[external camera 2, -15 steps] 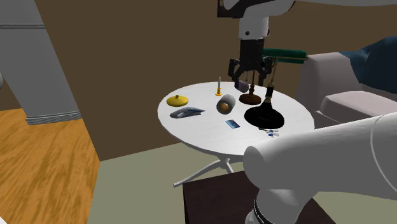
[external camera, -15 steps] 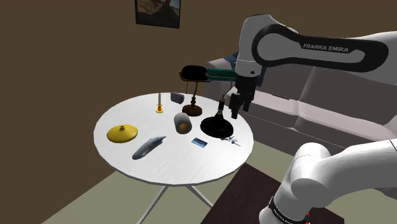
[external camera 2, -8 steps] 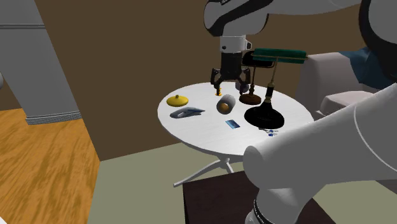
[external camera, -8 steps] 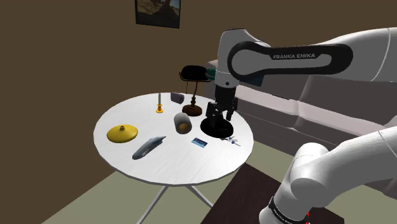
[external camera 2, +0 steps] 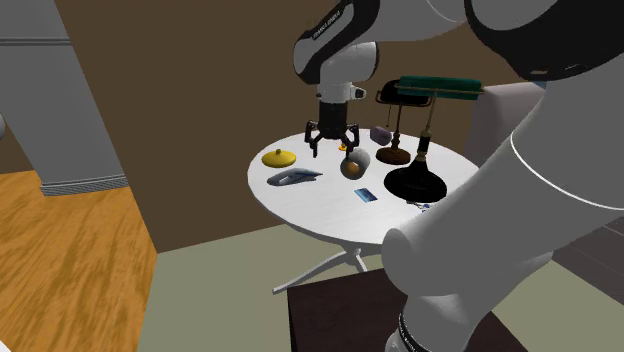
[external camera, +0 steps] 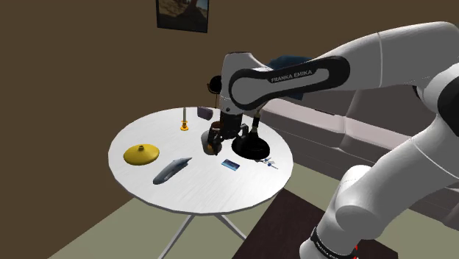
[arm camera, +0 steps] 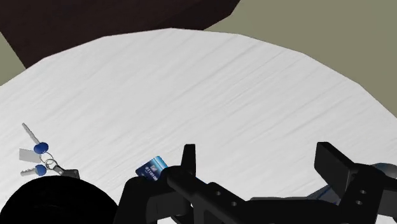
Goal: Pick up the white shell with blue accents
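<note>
While the gripper (external camera 2: pixel 329 146) hovers over the round white counter (external camera: pixel 206 187) with its faint streaked grain, the black fingers (arm camera: pixel 189 160) stand spread, clasping nothing; the shell (external camera: pixel 172 170), a long tapered grey-white form tinted blue, lies flat beside a yellow dome (external camera: pixel 141 153), apart from the gripper.

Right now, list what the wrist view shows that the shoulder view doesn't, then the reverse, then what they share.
Wrist view: the fingers plainly standing apart. Shoulder view: the yellow dish, the candlestick and the wall picture. Shared: the white table, the blue card, the keys, the black lamp base.
</note>
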### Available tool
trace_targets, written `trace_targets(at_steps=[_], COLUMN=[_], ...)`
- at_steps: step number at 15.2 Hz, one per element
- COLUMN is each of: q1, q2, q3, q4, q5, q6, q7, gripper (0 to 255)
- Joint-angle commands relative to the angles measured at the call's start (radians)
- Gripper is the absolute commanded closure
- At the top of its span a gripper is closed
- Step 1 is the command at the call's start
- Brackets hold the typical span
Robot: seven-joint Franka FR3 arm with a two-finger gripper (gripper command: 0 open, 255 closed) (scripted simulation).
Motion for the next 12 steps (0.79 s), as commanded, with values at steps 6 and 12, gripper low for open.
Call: trace_targets(at_steps=[6, 12], q1=[-0.014, -0.009], q2=[0.254, 0.484], q3=[0.056, 0.066], q4=[0.128, 0.294], q5=[-0.008, -0.053], q6=[0.155, 0.243], q7=[0.223, 0.408], gripper=[0, 0])
